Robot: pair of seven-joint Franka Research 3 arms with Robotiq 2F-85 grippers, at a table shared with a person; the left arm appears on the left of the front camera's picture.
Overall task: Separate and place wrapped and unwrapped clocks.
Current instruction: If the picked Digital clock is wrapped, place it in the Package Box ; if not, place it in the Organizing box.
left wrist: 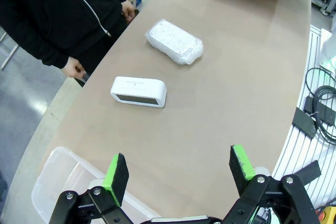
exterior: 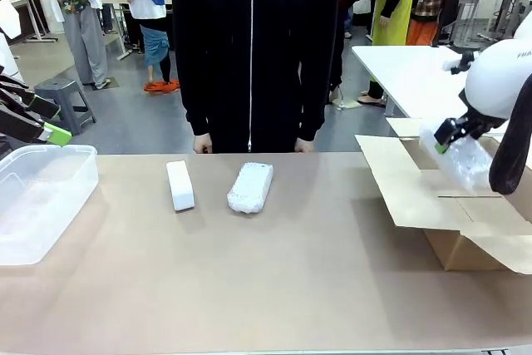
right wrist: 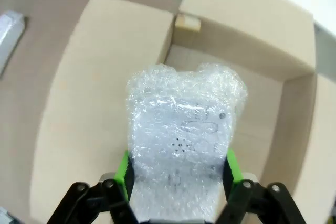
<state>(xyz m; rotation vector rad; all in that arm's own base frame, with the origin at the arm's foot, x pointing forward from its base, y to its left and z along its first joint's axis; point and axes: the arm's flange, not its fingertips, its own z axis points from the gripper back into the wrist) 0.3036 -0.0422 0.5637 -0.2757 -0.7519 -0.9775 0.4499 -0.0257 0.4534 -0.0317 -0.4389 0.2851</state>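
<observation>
Right gripper [right wrist: 178, 169] clamping one bubble-wrapped clock [right wrist: 181, 135] by its near end, long axis running out ahead of the fingers, hanging right over the open cardboard box [right wrist: 247, 24] at the right end of the surface [exterior: 291, 272]. Left gripper [left wrist: 178, 171] hovering near the clear tub [exterior: 50, 155], jaws wide apart. Plain white clock [left wrist: 138, 92] and second wrapped clock [left wrist: 174, 41] lying mid-surface ahead of it, white one nearer

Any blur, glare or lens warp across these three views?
Front view: sharp, even light, soft shadows under the white block and the loose bundle; the right arm looks nearly blown out. Left wrist view: sharp, but the table edge bows from the wide lens. Right wrist view: soft overall, cardboard box edges smeared, small glints on the held bundle.
</observation>
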